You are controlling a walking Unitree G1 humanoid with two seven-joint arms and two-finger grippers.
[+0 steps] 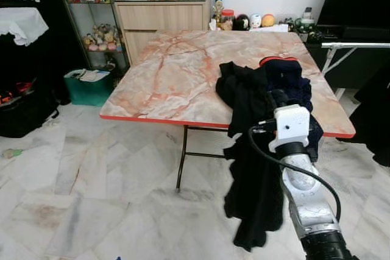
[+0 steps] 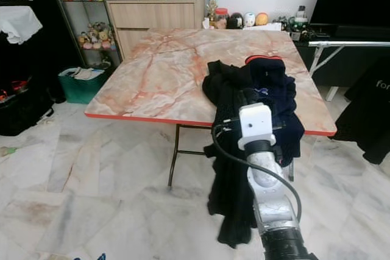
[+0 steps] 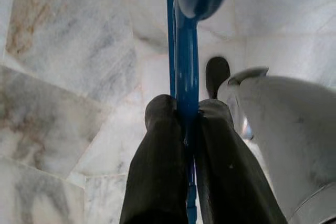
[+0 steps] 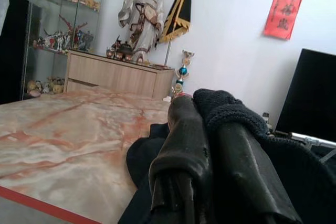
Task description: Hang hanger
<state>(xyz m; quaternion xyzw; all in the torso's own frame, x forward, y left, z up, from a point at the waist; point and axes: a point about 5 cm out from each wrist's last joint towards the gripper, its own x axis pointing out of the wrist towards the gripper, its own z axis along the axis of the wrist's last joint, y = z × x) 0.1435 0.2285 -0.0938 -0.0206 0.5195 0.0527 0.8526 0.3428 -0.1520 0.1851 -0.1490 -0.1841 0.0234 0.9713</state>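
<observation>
Marble-patterned floor tiles (image 1: 91, 199) spread under a folding table whose pink-veined surface (image 1: 177, 77) has a red edge. Behind it stand a wooden cabinet (image 1: 161, 19) topped with figurines, a glass display shelf (image 1: 94, 4) and a green bin (image 1: 88, 86) on the floor; a white rail (image 1: 356, 45) runs off at the right.

A heap of dark clothing (image 1: 256, 126) lies on the near right corner of the surface and spills over the edge, hanging down toward the floor. The right gripper (image 4: 210, 145) is at that heap, its silver arm reaching up from below in the eye views. In the right wrist view its black fingers (image 4: 181, 150) lie close together with a fold of dark knitted cloth bunched over and between them (they are closed on the clothing).

The blue hanger (image 3: 184, 66) is down at the robot's left side, over the floor tiles. The left gripper (image 3: 185, 129) pinches it: both fingers (image 3: 157, 161) press against the thin blue bar from either side. The bar's long axis runs along the fingers, pointing straight out past their tips, where it ends in a broader, blurred blue part. A pale grey curved part of the robot (image 3: 289, 135) sits just beside the fingers.
</observation>
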